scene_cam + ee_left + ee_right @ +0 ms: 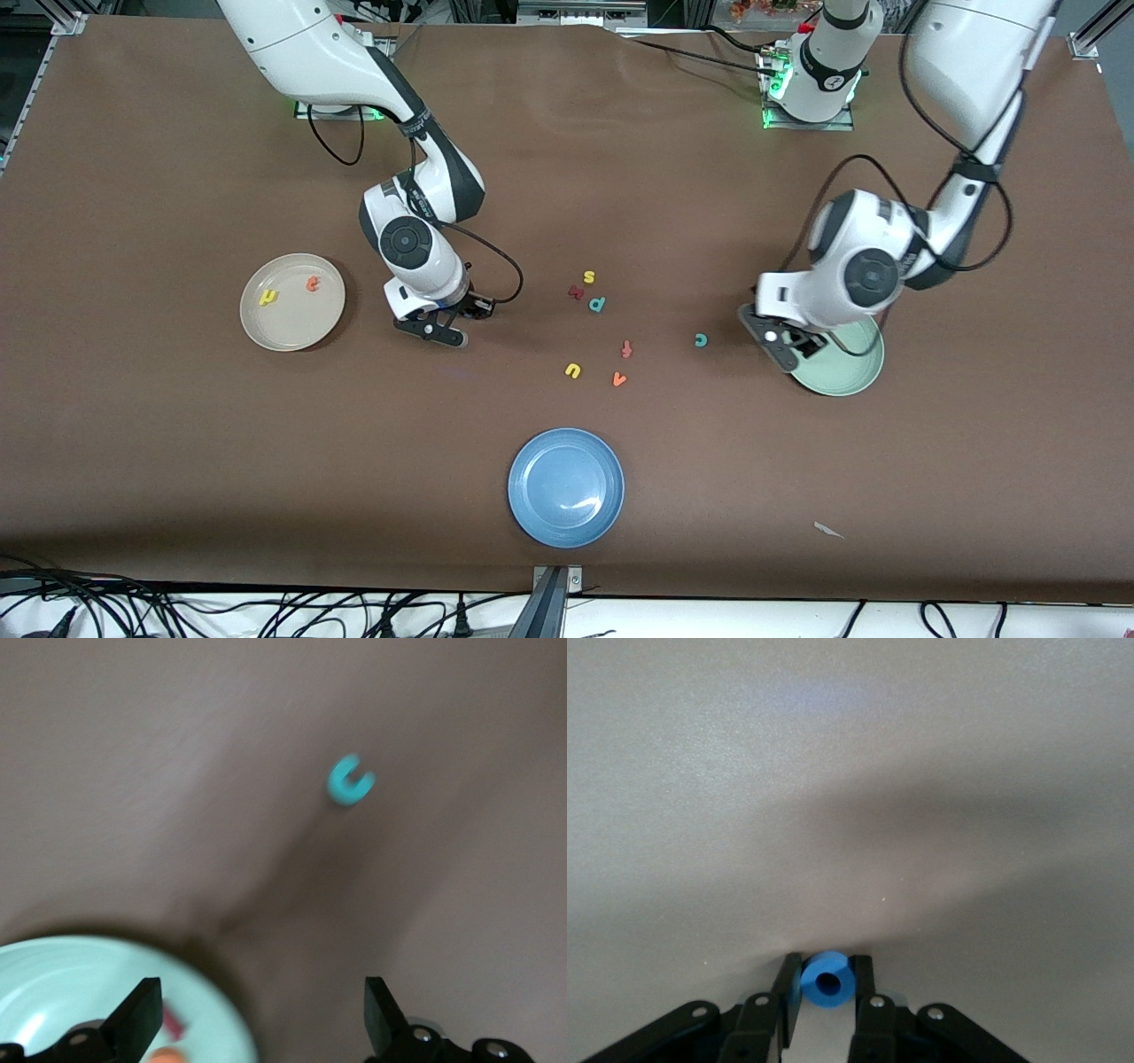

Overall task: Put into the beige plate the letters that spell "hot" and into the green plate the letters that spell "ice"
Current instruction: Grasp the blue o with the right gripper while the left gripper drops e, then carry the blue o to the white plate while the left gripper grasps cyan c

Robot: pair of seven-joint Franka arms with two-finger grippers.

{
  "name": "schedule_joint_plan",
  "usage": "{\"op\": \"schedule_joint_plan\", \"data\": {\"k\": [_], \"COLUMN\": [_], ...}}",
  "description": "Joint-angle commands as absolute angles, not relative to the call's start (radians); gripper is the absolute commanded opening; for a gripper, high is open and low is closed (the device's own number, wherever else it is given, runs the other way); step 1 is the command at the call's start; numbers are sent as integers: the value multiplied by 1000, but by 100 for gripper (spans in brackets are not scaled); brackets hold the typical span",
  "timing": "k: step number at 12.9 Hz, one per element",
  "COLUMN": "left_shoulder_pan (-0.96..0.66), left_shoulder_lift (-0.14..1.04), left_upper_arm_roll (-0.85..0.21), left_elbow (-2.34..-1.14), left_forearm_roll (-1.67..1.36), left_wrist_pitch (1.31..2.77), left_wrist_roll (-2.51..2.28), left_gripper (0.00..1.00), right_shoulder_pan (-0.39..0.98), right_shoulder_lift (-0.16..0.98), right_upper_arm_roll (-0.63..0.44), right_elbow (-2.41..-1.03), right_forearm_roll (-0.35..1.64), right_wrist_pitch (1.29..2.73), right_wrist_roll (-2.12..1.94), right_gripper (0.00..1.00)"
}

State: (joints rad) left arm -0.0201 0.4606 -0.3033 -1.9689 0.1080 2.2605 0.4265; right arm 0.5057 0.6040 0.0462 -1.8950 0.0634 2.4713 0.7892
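While the yellow h [269,298] and orange t [312,283] already lie in the beige plate [292,340], the blue o [827,984] is not there yet. The right hand [431,326], low over the table [177,443] just beside that plate, has its fingers pressed in on the blue o, which sits between the fingertips in the right wrist view. Judging from this, "hot" needs only that last drop.

The left hand [257,1014] hangs with fingers spread wide over the rim of the green plate [53,992], holding nothing. In that plate a dark red piece [173,1024] and an orange piece [162,1054] peek out below the hand, probably the i and e. The teal c [701,339] lies on the table near the hand, toward the middle, apart from the plate, so "ice" is one letter short.
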Motion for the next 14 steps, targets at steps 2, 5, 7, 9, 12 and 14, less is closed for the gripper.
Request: {"op": "schedule_joint_plan", "data": {"k": [2,5,7,9,12,14], "left_shoulder_pan": [-84,-124,-144,-153,-155,-155], "left_shoulder_lift": [455,501,541,590,612,624], "left_upper_arm_roll": [-314,-314,-314,-313,-311,-311], "left_elbow": [-1965,-1957,-1951,-1899,-1887,-1885], "left_forearm_roll": [86,101,103,185,300,344], "left_wrist_pitch": [2250,2313,2399,2414,2416,2418], "left_wrist_roll": [103,-15,-8,-6,-3,-3], "left_gripper": [100,100,100,90,77,71], "right_shoulder_pan": [506,506,506,506,503,485], "right_shoulder_lift": [528,477,457,451,454,463], "right_upper_arm_roll": [-14,-118,-182,-244,-322,-340], "right_elbow": [-1788,-1744,-1749,-1765,-1815,-1863], "right_forearm_roll": [72,75,77,77,78,78], "right_wrist_pitch": [2199,2005,1930,1907,1925,1968], "right_wrist_roll": [764,588,474,363,203,123], "right_gripper": [19,19,19,19,20,20]}}
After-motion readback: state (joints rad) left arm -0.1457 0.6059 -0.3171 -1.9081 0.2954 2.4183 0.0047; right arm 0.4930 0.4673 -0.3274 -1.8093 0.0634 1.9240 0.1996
